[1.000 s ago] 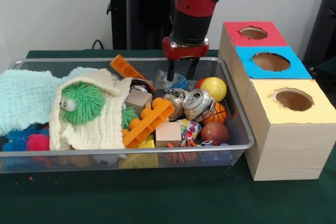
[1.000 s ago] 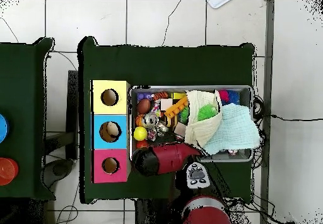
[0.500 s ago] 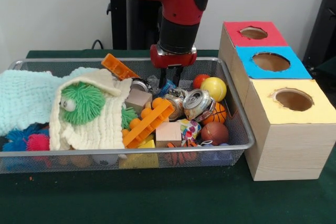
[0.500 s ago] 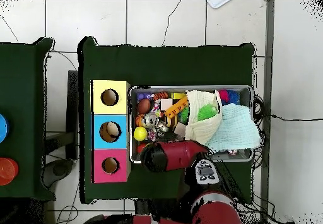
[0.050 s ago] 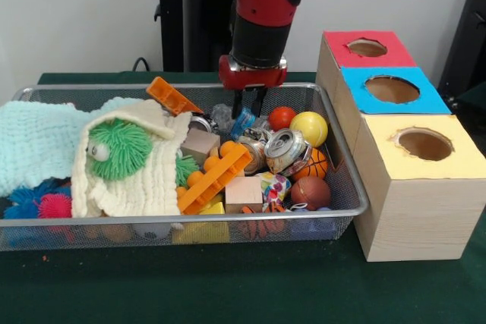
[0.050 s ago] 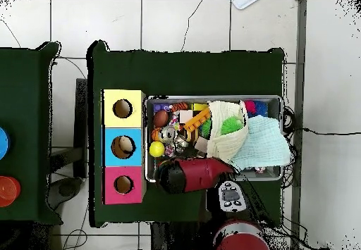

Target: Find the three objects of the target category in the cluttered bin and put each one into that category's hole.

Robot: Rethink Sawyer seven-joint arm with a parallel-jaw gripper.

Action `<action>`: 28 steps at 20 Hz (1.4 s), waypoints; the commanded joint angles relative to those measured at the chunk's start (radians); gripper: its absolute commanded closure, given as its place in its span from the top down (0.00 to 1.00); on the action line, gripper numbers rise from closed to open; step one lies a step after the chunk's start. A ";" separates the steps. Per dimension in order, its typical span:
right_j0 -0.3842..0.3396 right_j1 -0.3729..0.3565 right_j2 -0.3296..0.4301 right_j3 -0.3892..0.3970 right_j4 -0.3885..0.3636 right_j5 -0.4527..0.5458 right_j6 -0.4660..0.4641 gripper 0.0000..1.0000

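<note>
1. Bin (image 5: 190, 220), a wire mesh tray, sits on the green table (image 5: 228, 286), packed with clutter. The box (image 5: 414, 218) stands just beside its end.
2. At the near edge lie a pink spiky ball (image 5: 53, 205), a wooden cube (image 5: 243, 190) and a brown ball (image 5: 310, 192).
3. Behind those, a long orange brick (image 5: 215, 178) leans tilted against a cream cloth (image 5: 152, 180), which wraps round a green fuzzy ball (image 5: 120, 148).
4. A crushed can (image 5: 285, 149) lies mid-bin, touching an orange basketball (image 5: 317, 163).
5. A mint cloth (image 5: 38, 142) drapes over the bin's other end.
6. Farther back sit a yellow ball (image 5: 308, 128) and a red ball (image 5: 282, 117), side by side near the far wall.
7. A clear plastic bottle with a blue label (image 5: 243, 121) sticks up just beside the red ball.
8. The gripper (image 5: 249, 110) hangs over the far part of the bin. Its fingers (image 5: 238, 104) are drawn narrow, pinching the bottle's top.
9. Another orange brick (image 5: 173, 96) juts up at the far wall.
10. On the box top, the yellow hole (image 5: 424, 144) is nearest, then the blue hole (image 5: 391, 89), then the red hole (image 5: 367, 47).
11. From overhead, the arm (image 6: 194, 175) covers the bin corner beside the red end of the box and hides the gripper.
</note>
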 commanded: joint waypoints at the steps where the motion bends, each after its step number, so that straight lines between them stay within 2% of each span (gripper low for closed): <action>1: 0.076 -0.273 0.095 0.062 0.159 0.460 0.082 0.00; 2: 0.093 -0.290 0.090 0.047 0.171 0.514 0.086 0.00; 5: 0.130 -0.306 0.072 0.007 0.188 0.593 0.108 0.00; 12: 0.160 -0.290 0.082 -0.043 0.243 0.585 0.149 0.00; 14: 0.174 -0.292 0.085 -0.056 0.272 0.571 0.168 0.00; 18: 0.201 -0.257 0.097 -0.079 0.327 0.442 0.211 0.00; 20: 0.219 -0.240 0.091 -0.095 0.347 0.414 0.235 0.00; 28: 0.296 -0.228 0.057 -0.095 0.425 0.379 0.288 0.00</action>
